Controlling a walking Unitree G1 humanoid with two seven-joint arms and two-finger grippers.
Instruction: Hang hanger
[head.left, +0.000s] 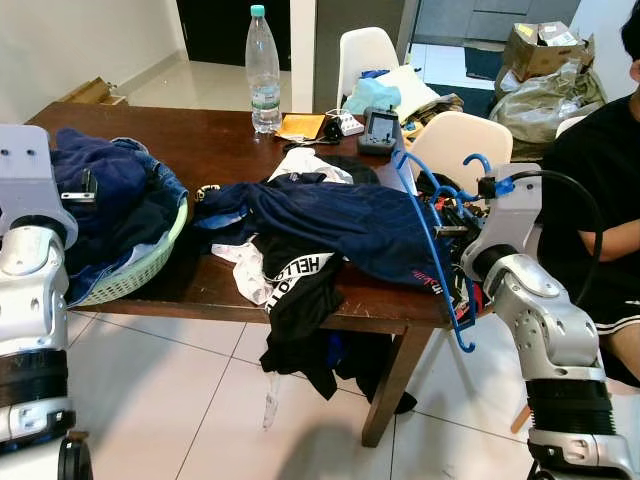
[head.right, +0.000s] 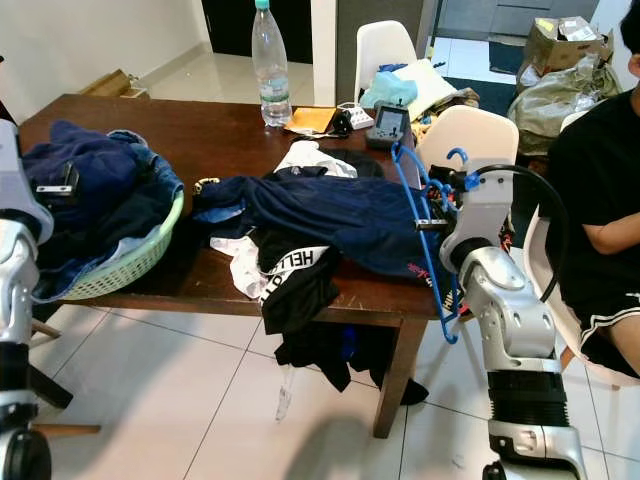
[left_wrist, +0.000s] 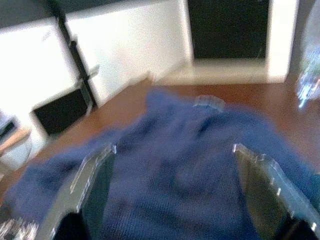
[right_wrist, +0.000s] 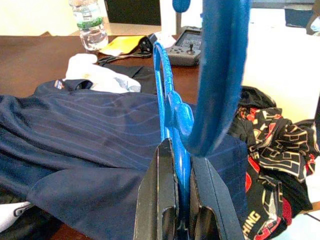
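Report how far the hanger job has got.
Done: the right gripper is shut on the blue hanger, lifted at the table's right edge. In hand: the left gripper hovers open over blue clothes in the basket. Left: hanging it; no rail is visible.

You get even indoor light from overhead, and both head views are sharp, with soft shadows on the floor tiles (head.left: 200, 400) under the table (head.left: 200, 150). The left wrist view is smeared with blur, its white wall (left_wrist: 125, 55) blown out. In the right wrist view the near blue hanger (right_wrist: 220, 75) (very close) is out of focus.
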